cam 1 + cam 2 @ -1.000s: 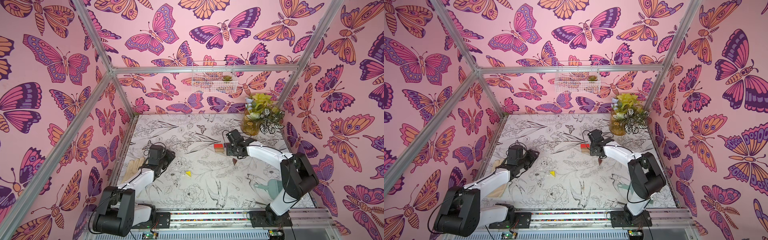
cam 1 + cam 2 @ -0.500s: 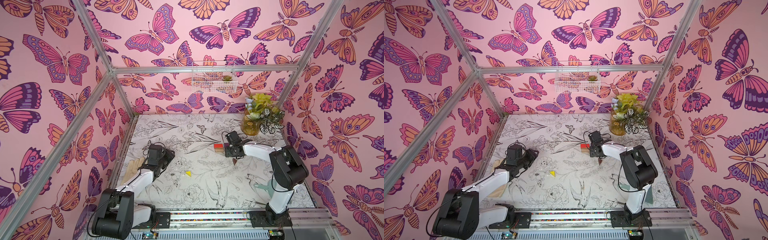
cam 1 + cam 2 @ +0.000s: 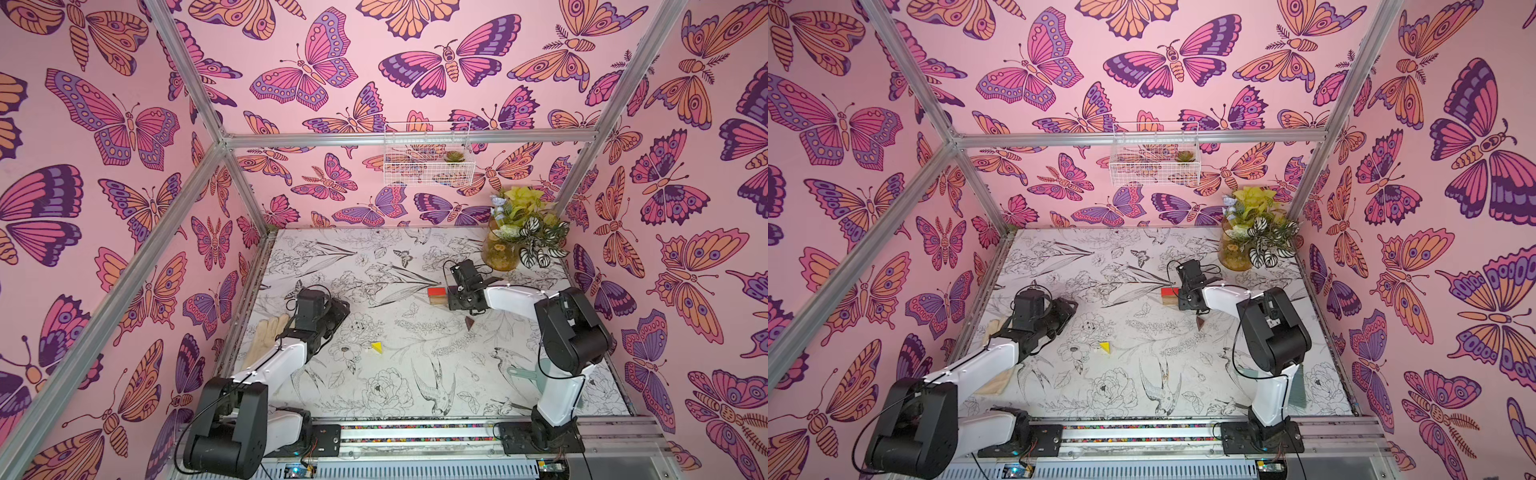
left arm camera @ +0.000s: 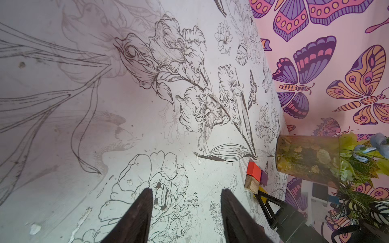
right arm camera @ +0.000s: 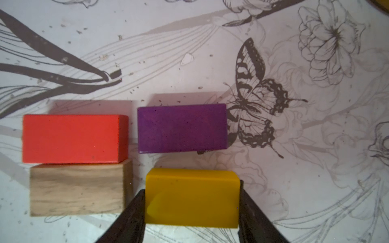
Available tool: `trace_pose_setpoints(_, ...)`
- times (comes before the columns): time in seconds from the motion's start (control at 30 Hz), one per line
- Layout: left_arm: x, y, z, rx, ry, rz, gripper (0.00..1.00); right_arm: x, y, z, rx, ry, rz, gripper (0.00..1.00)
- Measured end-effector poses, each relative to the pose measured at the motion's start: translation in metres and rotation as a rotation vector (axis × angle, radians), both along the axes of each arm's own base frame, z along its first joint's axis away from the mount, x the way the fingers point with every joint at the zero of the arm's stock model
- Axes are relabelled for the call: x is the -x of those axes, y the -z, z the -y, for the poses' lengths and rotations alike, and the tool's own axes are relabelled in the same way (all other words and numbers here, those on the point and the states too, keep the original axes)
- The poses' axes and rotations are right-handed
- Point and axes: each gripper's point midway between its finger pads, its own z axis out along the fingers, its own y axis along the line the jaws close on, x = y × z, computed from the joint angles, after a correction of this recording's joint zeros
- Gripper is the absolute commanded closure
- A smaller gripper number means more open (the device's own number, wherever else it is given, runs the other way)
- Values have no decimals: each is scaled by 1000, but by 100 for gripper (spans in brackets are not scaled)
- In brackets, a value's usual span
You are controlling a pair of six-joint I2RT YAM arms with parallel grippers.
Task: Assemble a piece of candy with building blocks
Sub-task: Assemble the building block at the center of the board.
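Body nearly built: your left gripper hangs spread and empty; the yellow triangle lies loose on the table. Further right, red block, plain-wood block and purple block sit grouped, your right gripper pinching the yellow block just beside them as the 4th. The dark brown triangle lies apart; the 2 end pieces look still to place.
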Motion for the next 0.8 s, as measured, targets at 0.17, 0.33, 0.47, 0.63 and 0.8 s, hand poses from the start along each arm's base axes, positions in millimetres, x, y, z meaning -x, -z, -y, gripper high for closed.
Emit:
trace_pose_setpoints(0.17, 0, -1, 0, 0, 0, 3, 45, -2, 0, -2, -8, -2, 2, 43)
trace_pose_setpoints(0.33, 1, -1, 0, 0, 0, 0, 45, -5, 0, -5, -24, -7, 3, 37)
trace_pose_setpoints(0.47, 1, -1, 0, 0, 0, 0, 45, -6, 0, -6, -30, -10, 2, 33)
trace_pose_setpoints(0.63, 1, -1, 0, 0, 0, 0, 45, -6, 0, -7, -32, -11, 2, 28)
trace_pose_setpoints(0.8, 0, -1, 0, 0, 0, 1, 45, -6, -1, -7, -31, -11, 2, 28)
